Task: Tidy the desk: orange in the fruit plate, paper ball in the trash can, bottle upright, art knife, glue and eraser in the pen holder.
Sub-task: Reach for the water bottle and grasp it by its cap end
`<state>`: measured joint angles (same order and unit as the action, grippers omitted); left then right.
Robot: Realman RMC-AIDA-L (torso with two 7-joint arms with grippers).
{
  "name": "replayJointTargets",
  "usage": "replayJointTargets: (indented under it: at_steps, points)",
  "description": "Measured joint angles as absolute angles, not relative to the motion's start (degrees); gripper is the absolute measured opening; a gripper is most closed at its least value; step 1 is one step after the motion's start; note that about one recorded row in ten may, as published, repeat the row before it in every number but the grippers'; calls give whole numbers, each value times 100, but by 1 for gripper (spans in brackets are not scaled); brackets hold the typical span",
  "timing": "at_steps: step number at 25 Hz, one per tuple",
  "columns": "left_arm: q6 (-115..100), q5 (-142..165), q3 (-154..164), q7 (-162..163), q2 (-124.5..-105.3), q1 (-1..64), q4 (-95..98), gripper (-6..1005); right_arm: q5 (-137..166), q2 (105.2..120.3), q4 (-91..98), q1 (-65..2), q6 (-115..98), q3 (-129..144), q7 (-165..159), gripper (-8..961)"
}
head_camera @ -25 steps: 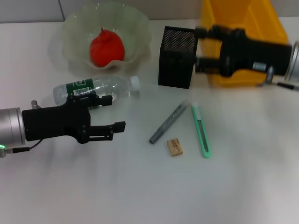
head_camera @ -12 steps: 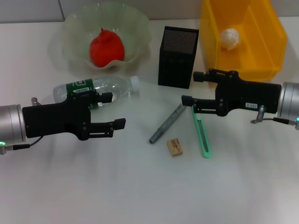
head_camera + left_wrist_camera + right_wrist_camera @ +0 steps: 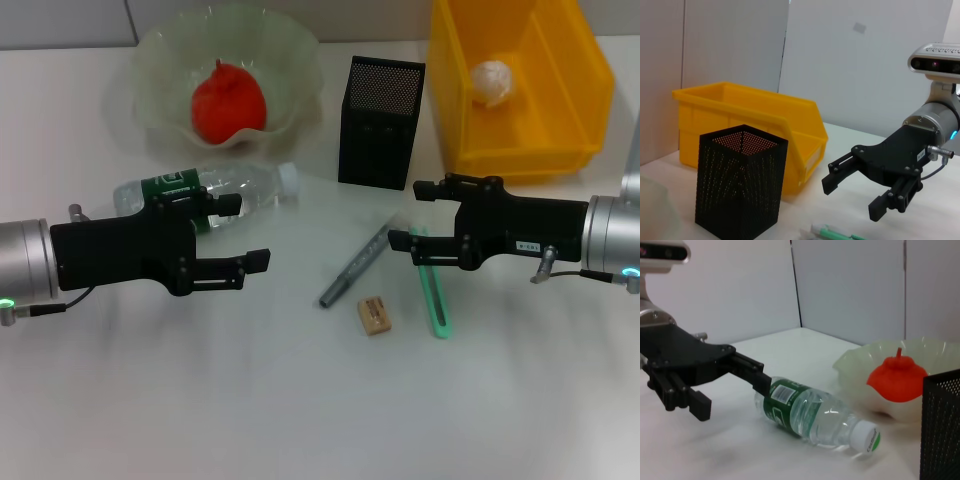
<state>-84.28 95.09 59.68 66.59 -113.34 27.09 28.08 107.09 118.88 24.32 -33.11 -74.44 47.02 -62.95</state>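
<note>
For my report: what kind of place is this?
Probably a staged desk in a lab: a white table with a pen holder, a yellow bin, plain partition walls behind.

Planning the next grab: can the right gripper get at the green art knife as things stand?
Probably yes. The right gripper is open above the art knife, which lies flat on the table, apart from the eraser.

We see both arms reaching inward over the table, the left gripper (image 3: 248, 232) held level with its fingers spread apart, the right gripper (image 3: 407, 213) facing it with fingers likewise parted, and neither seems to grip anything.
</note>
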Motion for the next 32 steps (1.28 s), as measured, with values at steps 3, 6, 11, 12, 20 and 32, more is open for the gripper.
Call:
replayJointTargets:
  at_steps: [3,6,11,12,20,32]
  points:
    - [-8423,9509,5968,6651,-11330,2709,2813,841,10713,11891,2427,-3319,-7437,4702,-6314,795]
    - [-8421,9509,5968,6650,-11329,2730,2813,840,10714,11892,2426,-3320,-7435,4702,-6328,795]
    - [-8648,9299,5733,6743,-11359,2842,2901,840,10710,11892,2425,-3313,-7393,4685,-6330,795]
    - [-8734,9211,5513,6914,-11424,2920,3062,840,10694,11892,2425,-3310,-7375,4691,-6334,795]
    - [-8304,9554,5499,7940,-11492,3564,3669,840,10681,11892,2380,-3327,-7373,4702,-6342,795]
    - [-7886,12195,5487,10137,-11568,4502,5066,840,10673,11891,2380,-3324,-7365,4662,-6415,795]
